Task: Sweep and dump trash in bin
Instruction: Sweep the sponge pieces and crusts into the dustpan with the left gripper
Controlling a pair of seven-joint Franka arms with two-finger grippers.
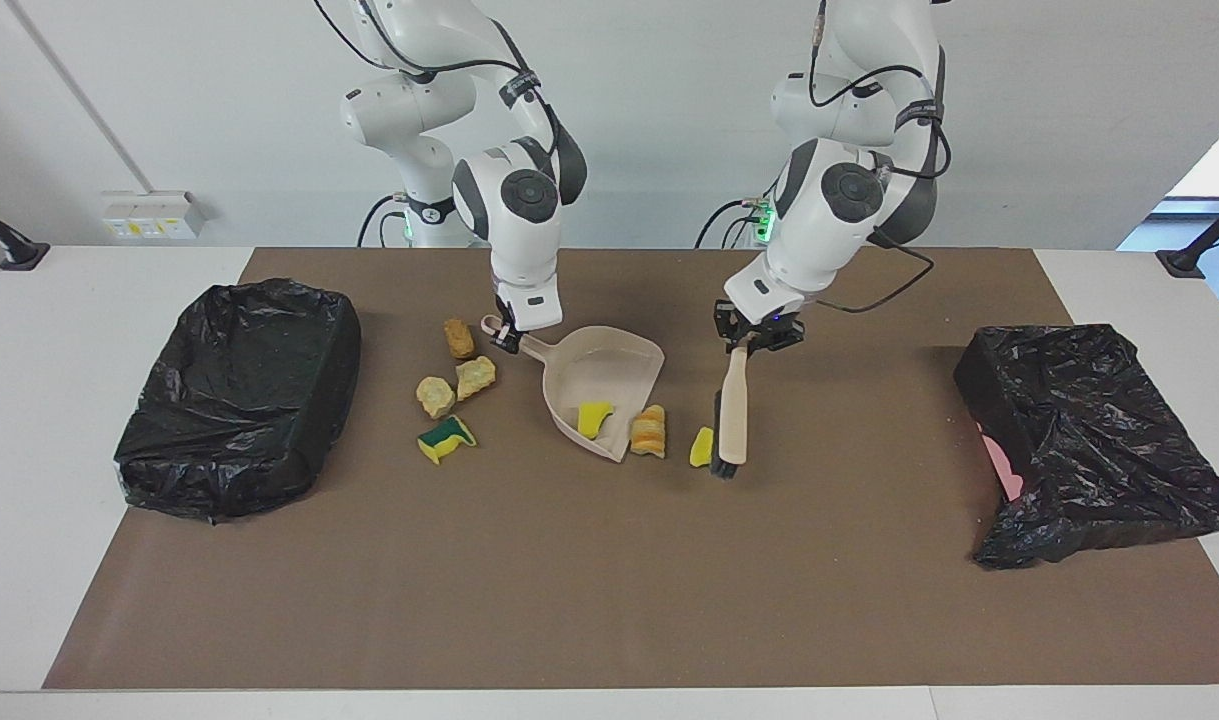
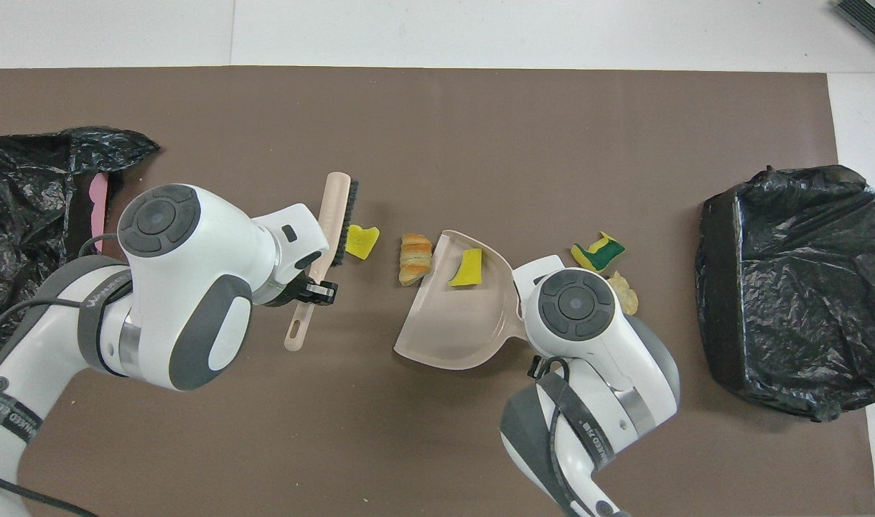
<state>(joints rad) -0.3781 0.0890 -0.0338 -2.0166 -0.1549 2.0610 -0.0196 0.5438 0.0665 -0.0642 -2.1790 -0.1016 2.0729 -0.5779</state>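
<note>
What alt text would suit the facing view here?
The left end effector holds a beige brush above a yellow sponge chunk, while the right end effector holds a dustpan containing one yellow chunk. Black-lined bins sit at both table ends.

A white table carries a brown mat; black-bagged bins sit at frame left and right, with sponge and bread scraps and a beige dustpan at centre.

You get bright, even light from above; shadows under the arms stay short and soft. Both views are sharp. Small highlights glint on the crinkled black plastic bin liner and the glossy white arm shells.
</note>
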